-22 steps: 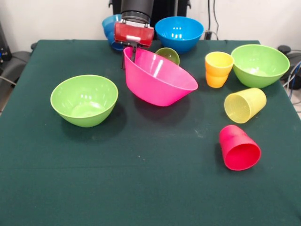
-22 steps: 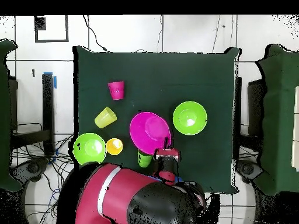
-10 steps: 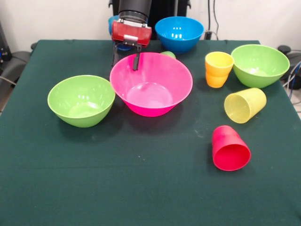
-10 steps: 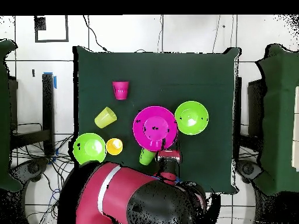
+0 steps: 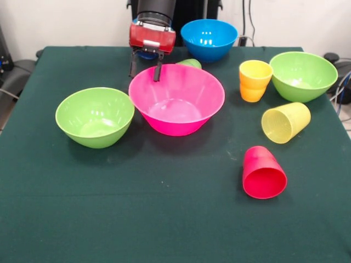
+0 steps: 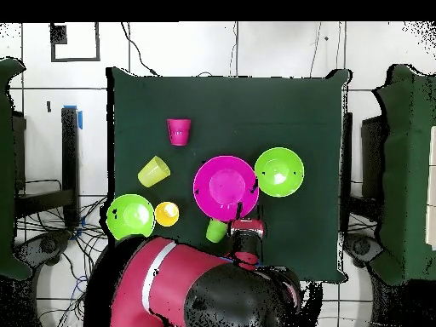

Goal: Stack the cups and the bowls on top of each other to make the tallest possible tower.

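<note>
Red cup [image 5: 264,172] lay on its side nearest the front of the table [image 5: 164,219], mouth toward the viewer, well off from the pincer and out to one side of it. In the overhead view the same red cup [image 6: 180,131] sat farthest across the cloth from the arm.

Yellow cup [image 5: 285,121] also lay tipped over, a little farther back on that same side. Lime green bowl [image 5: 95,116] stood upright on the other side, below and outward of the pincer, its rim just beside the pink bowl.

Pink bowl [image 5: 176,98] sat upright and level on the cloth, directly in front of the pincer. Pincer [image 5: 145,67] hung at the pink bowl's back rim with its two dark fingers [image 5: 158,71] spread apart, one over the rim, the other outside it. It held nothing; whether a finger touched the rim I couldn't tell.

Orange cup [image 5: 254,80] stood upright beside a second lime green bowl [image 5: 303,75], both well off to the side. Green cup [image 5: 189,63] peeked over the pink bowl's back rim, just beside the pincer.

Medium blue bowl [image 5: 209,38] stood at the far edge, behind the pincer. A bit of a blue cup [image 5: 146,54] showed behind the pincer body, mostly hidden.
</note>
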Controlling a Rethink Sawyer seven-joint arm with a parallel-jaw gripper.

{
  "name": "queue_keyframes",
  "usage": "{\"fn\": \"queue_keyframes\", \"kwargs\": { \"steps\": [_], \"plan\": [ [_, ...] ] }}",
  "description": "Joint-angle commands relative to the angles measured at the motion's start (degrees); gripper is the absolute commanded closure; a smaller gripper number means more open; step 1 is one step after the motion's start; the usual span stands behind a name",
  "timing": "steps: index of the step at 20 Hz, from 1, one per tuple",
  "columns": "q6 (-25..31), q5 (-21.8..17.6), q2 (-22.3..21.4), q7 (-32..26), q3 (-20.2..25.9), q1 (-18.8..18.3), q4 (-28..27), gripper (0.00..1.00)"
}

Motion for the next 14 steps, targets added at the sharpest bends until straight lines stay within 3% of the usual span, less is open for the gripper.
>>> {"fn": "queue_keyframes", "kwargs": {
  "steps": [1,6,7,8,10,11,14],
  "plan": [
    [4.9,1.1,-0.4,5.2,3.6,0.8,-2.2,0.0],
    [6.8,7.9,-7.4,0.4,-4.3,8.4,4.0,0.0],
    [11.5,6.3,-10.2,0.5,-5.3,9.4,3.8,0.0],
    [21.0,1.7,-13.8,1.7,-4.4,9.1,2.6,0.0],
    [43.4,-8.2,-22.6,3.4,4.2,3.6,1.0,0.0],
    [50.1,-10.5,-25.8,2.5,7.9,1.1,0.8,0.0],
    [57.9,-11.8,-30.2,0.3,13.4,-3.2,0.5,0.0]
  ]
}}
